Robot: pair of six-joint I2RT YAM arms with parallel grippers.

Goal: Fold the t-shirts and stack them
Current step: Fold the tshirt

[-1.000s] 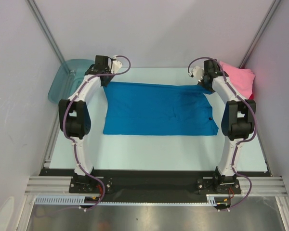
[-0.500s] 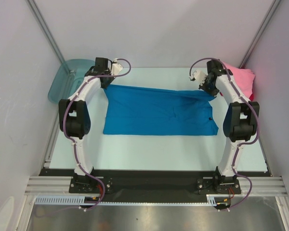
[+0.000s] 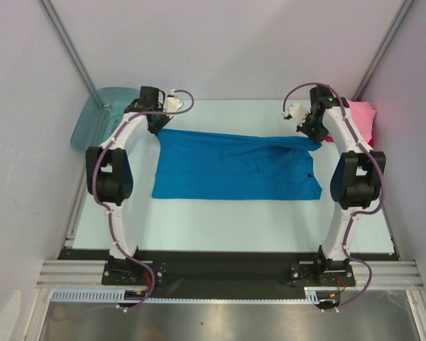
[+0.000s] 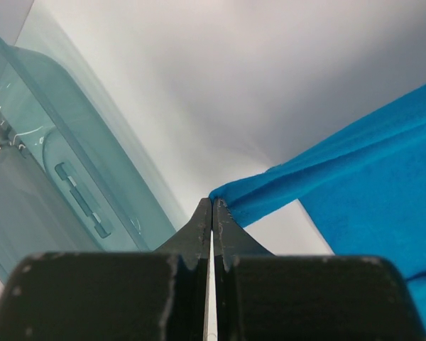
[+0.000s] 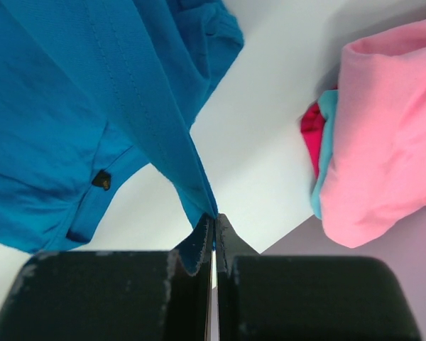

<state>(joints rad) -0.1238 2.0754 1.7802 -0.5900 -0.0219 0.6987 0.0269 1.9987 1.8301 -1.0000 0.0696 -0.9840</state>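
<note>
At far edge of counter (image 3: 220, 227): my left end effector (image 4: 211, 207) pinched shut on far-left corner of blue t-shirt (image 3: 234, 167). My right end effector (image 5: 213, 217) pinched shut on far-right corner. Far hem raised, stretched between both grips; near half flat on counter. Pink t-shirt (image 5: 383, 135) heaped at far right, well apart from teal tub (image 3: 99, 114) at far left. Step, as judged: first fold, far hem toward near hem. Next move calls for both corners brought toward me level and together, then release.
</note>
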